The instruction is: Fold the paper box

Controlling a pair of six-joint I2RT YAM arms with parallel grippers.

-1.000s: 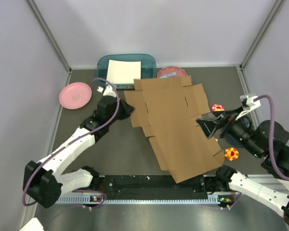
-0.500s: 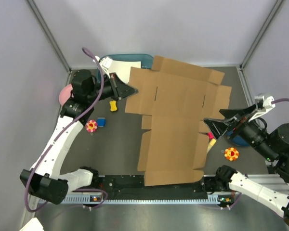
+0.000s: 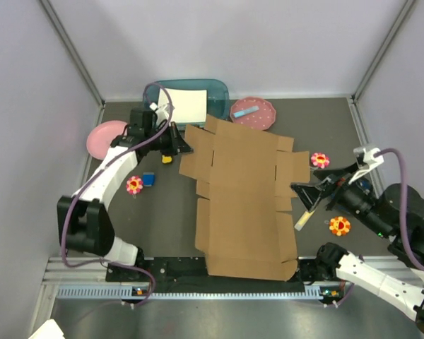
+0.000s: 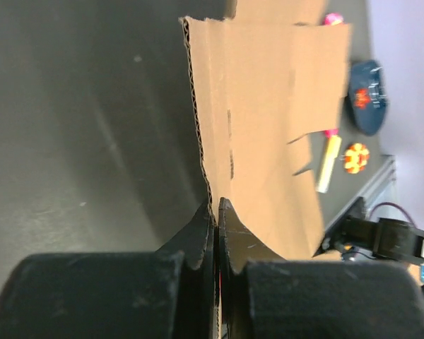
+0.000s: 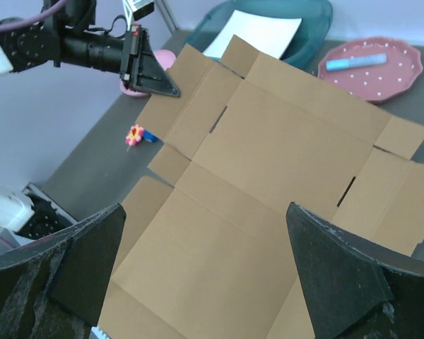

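View from above: the paper box [image 3: 240, 205] lies unfolded on the dark table [image 3: 162, 219], between both arms. Left wrist view: the left hand [image 4: 214, 212] is pinched closed on the box's far left flap edge. Right wrist view: the right hand [image 5: 205, 275] gapes wide, holding nothing, by the box's right edge.

From above and behind the arm bases [image 3: 124, 258], looks down at a distance on the whole tabletop [image 3: 162, 212] and paper box [image 3: 240, 205]. On the left wrist, sits close behind the left claw [image 4: 214, 210], edge-on along the box toward the tabletop's right side. On the right wrist, looks from farther off between the fingers of the right claw [image 5: 203, 212], down across the same box toward the left claw.
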